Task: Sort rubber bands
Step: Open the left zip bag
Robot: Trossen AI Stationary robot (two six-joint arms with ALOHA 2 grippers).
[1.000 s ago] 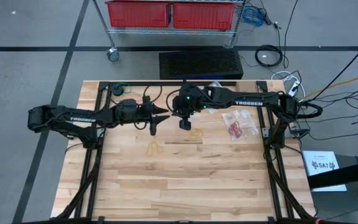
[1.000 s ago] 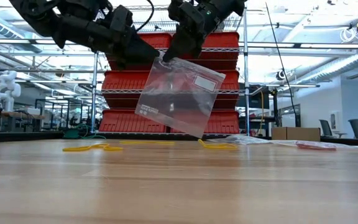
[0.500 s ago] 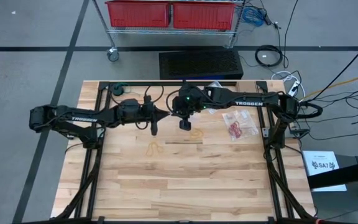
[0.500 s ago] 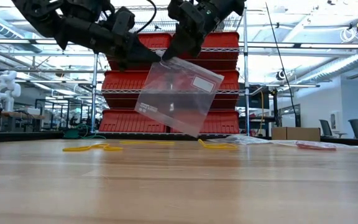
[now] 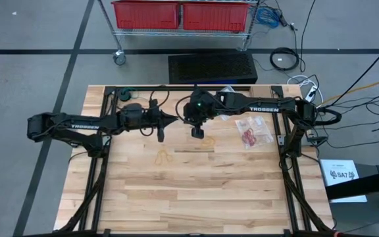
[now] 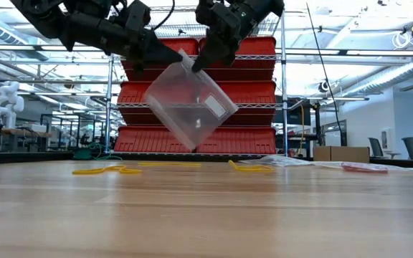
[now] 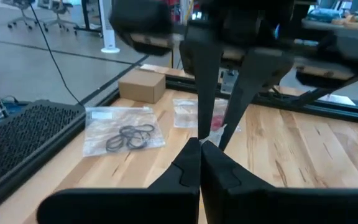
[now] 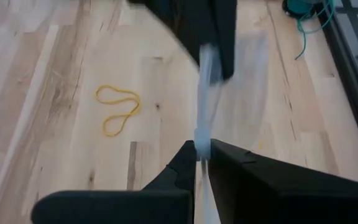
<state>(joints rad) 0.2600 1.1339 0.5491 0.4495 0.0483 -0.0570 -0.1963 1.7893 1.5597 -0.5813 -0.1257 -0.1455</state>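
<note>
The right gripper point(image 8: 202, 149) pinches the thin top edge of a clear plastic bag point(image 8: 206, 93) between its two dark fingers. The left gripper point(image 8: 211, 43) holds the same edge farther along. A yellow rubber band point(image 8: 118, 111) lies twisted on the wooden table point(image 8: 55, 74)

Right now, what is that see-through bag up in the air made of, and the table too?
The bag looks like thin, glossy clear plastic: the red bins behind show through it, and it hangs nearly flat. The table looks like pale wood with a smooth finish: plank seams and grain streaks show.
</note>
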